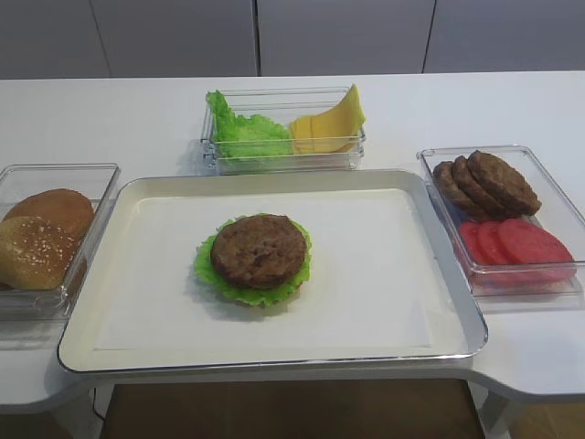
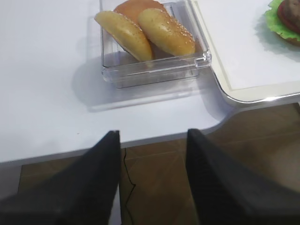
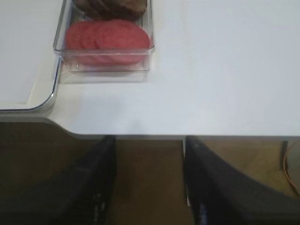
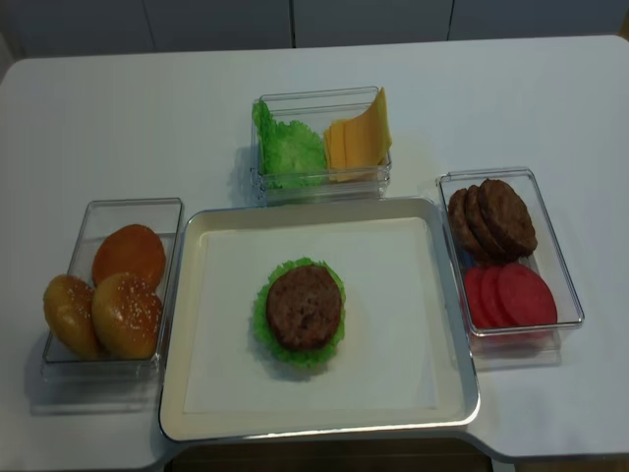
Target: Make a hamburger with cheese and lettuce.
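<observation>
The hamburger (image 1: 259, 259) (image 4: 303, 313) lies in the middle of the white tray (image 1: 384, 302): a brown patty on a frilly green leaf; its edge shows in the left wrist view (image 2: 286, 14). Loose lettuce (image 1: 239, 133) (image 4: 290, 152) and pale-yellow cheese (image 1: 329, 128) (image 4: 359, 138) share a clear box behind the tray. My right gripper (image 3: 150, 140) hangs out past the table's front edge, open, nothing between its fingers. My left gripper (image 2: 153, 133) is also out past the front edge, open and empty. Neither gripper appears in the high views.
A clear box of sesame buns (image 1: 46, 238) (image 2: 150, 33) stands left of the tray. Another clear box on the right holds brown patties (image 1: 484, 183) and red tomato slices (image 1: 516, 247) (image 3: 108, 40). Brown floor shows beneath the table's edge.
</observation>
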Motion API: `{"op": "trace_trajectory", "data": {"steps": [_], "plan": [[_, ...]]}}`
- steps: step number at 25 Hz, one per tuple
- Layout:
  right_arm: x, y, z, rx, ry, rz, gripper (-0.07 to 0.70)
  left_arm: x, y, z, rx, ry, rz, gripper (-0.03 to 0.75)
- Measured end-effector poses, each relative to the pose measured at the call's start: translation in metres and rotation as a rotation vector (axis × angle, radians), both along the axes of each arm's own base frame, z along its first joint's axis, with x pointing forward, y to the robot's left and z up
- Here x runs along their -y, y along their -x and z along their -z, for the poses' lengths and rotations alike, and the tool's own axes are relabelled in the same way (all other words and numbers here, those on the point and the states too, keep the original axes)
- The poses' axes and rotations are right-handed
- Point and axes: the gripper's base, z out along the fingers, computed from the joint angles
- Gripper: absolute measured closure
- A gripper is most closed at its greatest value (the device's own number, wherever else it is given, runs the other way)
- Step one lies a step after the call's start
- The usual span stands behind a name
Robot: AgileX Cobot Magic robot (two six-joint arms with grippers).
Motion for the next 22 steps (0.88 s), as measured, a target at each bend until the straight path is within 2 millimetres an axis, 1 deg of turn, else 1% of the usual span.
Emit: {"op": "trace_trajectory", "data": {"steps": [5,11,16,22], "plan": [[0.0,0.013,0.006,0.151,-0.017,-0.015,0.274,0.0,0.0,0.0,0.0,0.0,0.0,0.373],[-0.002,0.009,0.019,0.123,-0.016,-0.034,0.297,0.0,0.0,0.0,0.0,0.0,0.0,0.373],[-0.004,0.008,0.021,0.122,0.007,-0.083,0.302,0.0,0.0,0.0,0.0,0.0,0.0,0.373],[-0.005,0.008,0.021,0.121,0.01,-0.089,0.309,0.0,0.0,0.0,0.0,0.0,0.0,0.373]]}}
